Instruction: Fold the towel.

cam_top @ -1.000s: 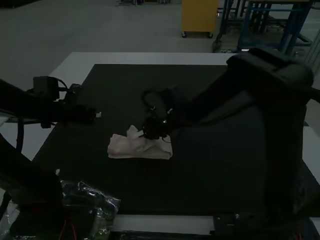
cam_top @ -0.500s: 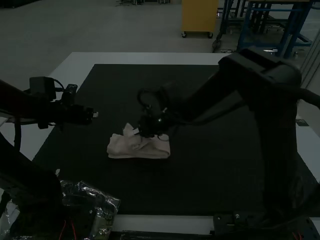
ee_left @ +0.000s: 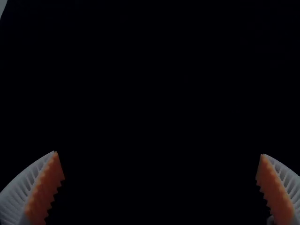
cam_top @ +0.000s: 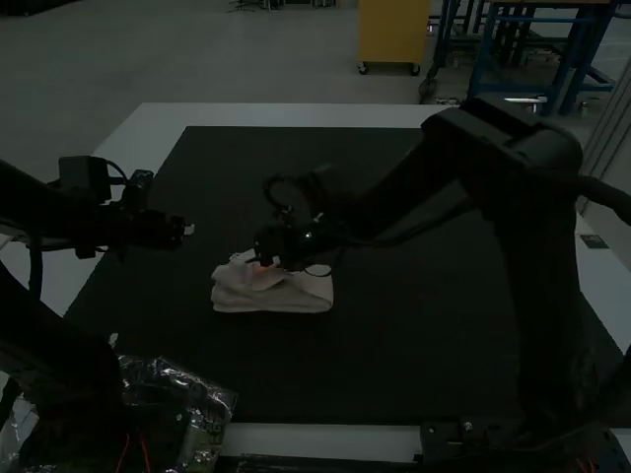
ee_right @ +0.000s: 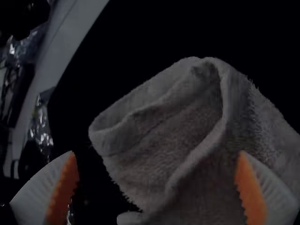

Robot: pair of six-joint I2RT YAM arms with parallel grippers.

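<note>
The pale towel (cam_top: 281, 296) lies as a small folded bundle on the black mat, its upper layer rumpled. My right gripper (cam_top: 264, 258) is over the towel's far side. In the right wrist view that gripper (ee_right: 157, 154) has its fingers wide apart, the towel (ee_right: 187, 136) showing between and beyond them with a loose folded flap; contact cannot be told. My left gripper (cam_top: 187, 229) stands above the mat's left part, away from the towel. In the left wrist view the left gripper (ee_left: 159, 153) is open with nothing between its fingers but dark background.
The black mat (cam_top: 414, 335) covers most of the white table (cam_top: 296, 114). Crinkled clear plastic (cam_top: 202, 399) lies by the left arm's base at the near left. The right arm spans above the mat's right half.
My right gripper has moved left over the towel. The towel's raised peak has dropped and lies flatter. The left arm shifted slightly left at first, then stayed nearly still.
</note>
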